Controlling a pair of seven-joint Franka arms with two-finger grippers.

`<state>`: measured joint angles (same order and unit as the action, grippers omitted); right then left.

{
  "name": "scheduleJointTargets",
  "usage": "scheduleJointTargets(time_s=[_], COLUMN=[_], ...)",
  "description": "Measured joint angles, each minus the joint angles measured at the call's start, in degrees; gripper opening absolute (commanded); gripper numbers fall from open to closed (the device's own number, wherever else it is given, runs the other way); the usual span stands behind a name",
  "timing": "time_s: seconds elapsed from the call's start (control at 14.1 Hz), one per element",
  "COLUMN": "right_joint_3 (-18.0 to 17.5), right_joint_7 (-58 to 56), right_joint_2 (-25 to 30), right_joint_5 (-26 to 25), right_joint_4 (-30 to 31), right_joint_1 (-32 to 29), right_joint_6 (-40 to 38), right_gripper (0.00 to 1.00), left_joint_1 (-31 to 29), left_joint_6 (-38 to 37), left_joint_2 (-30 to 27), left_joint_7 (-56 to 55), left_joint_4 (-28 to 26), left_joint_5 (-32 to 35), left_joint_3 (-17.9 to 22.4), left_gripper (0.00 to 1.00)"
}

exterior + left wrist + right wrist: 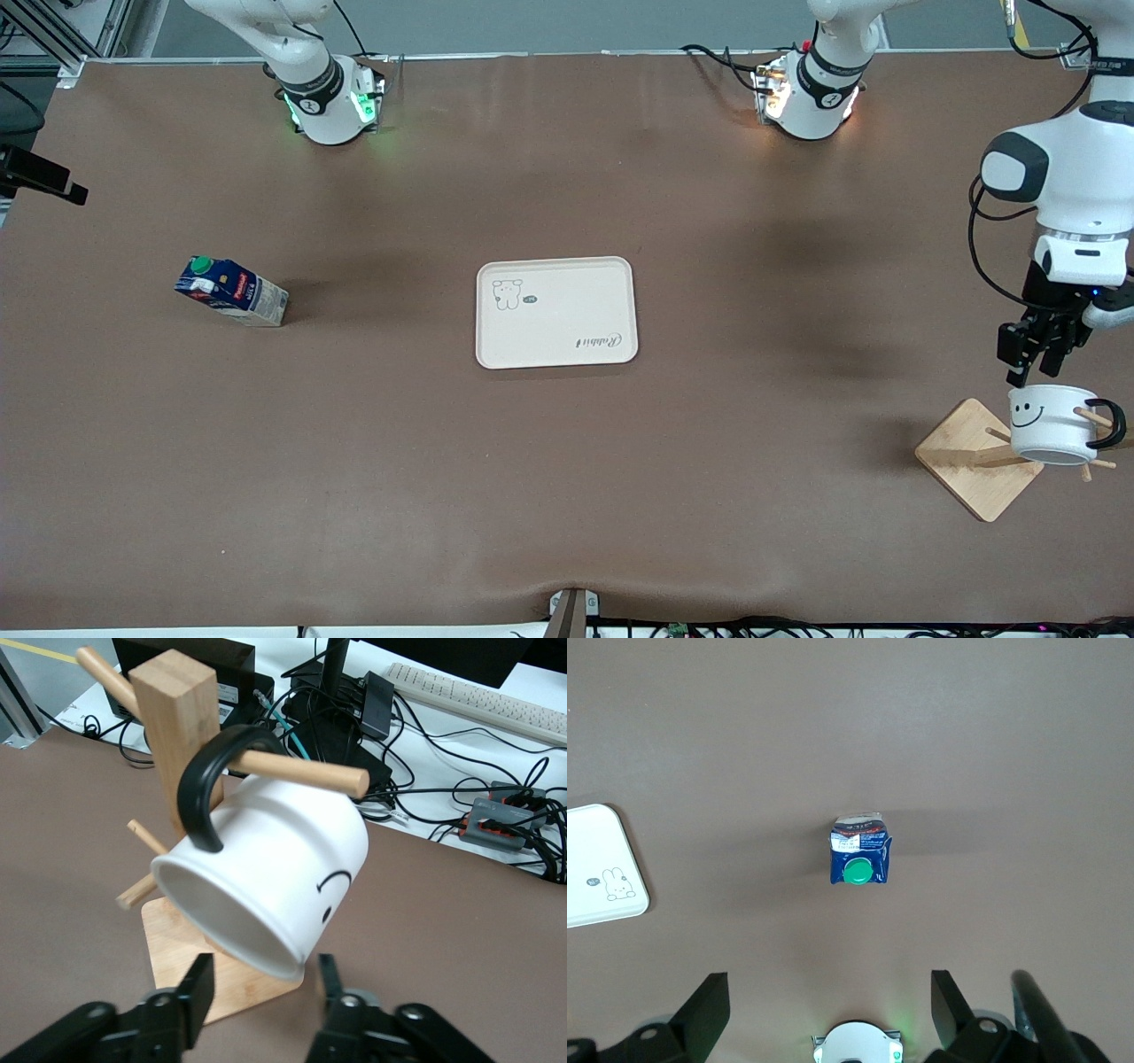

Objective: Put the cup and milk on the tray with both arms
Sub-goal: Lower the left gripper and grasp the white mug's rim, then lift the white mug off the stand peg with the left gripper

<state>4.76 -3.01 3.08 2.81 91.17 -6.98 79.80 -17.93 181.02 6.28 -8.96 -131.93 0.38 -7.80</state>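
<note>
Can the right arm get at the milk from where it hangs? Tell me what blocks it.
Probably yes. The right gripper hangs open over the milk, which stands alone on bare table with its cap up; nothing shows between them.

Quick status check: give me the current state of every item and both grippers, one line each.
cup: hanging by its handle on a peg of the wooden rack, tilted, not on the tray.
milk: upright on the table toward the right arm's end, cap on.
tray: flat mid-table, nothing on it.
wooden rack: upright, carrying the cup.
left gripper: at the cup's rim, fingers apart, nothing gripped.
right gripper: open, over the milk.
</note>
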Motion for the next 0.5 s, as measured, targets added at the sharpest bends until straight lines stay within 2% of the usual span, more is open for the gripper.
scheduleJointTargets(time_s=[0.21, 0.28, 0.5], right_joint_3=[0.01, 0.01, 0.01], right_joint_7=[0.00, 0.00, 0.00], right_joint_2=[0.00, 0.00, 0.00], right_joint_5=[0.01, 0.02, 0.03], right_joint_4=[0.00, 0.00, 0.00], right_joint_1=[-0.02, -0.02, -0.03], right_joint_6=[-0.02, -0.03, -0.03], right_gripper=[1.00, 1.00, 1.00], left_joint_1=[0.16, 0.39, 1.36], left_joint_6=[0.01, 0.01, 0.11], left_joint_2=[2.75, 3.29, 4.27], left_joint_7=[0.92, 1.04, 1.09], left_joint_4=[2.94, 3.42, 4.56], left_joint_5=[0.02, 0.02, 0.02], left_joint_3=[-0.22, -0.47, -1.19], left_gripper=[0.06, 0.00, 0.00])
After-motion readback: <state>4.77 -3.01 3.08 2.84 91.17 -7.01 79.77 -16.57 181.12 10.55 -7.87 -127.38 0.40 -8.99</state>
